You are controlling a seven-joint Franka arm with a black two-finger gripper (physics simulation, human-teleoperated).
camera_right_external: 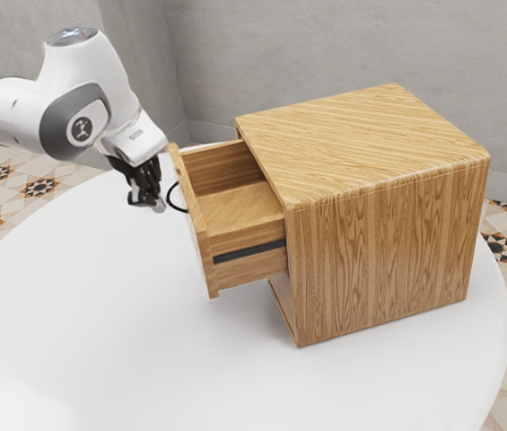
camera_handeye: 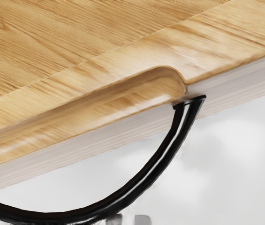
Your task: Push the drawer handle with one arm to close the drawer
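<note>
My black gripper (camera_right_external: 149, 196) hangs above the table, just outside the handle of the pulled-out drawer (camera_right_external: 200, 235). The black curved handle (camera_right_external: 170, 197) sticks out from the drawer front toward my hand. In the wrist view the handle (camera_handeye: 144, 180) arcs from the pale front face below the drawer's wooden edge (camera_handeye: 123, 101), and grey parts of my gripper (camera_handeye: 128, 219) show at the lower border beside the arc. Whether gripper and handle touch is unclear. The drawer stands well out of the wooden cabinet (camera_right_external: 379, 242), with its inside visible.
The cabinet stands on a round white table (camera_right_external: 145, 350), whose surface also shows below the handle in the wrist view. Grey walls (camera_right_external: 325, 54) rise behind, and patterned floor tiles lie around the table. My arm reaches in from the exterior view's left.
</note>
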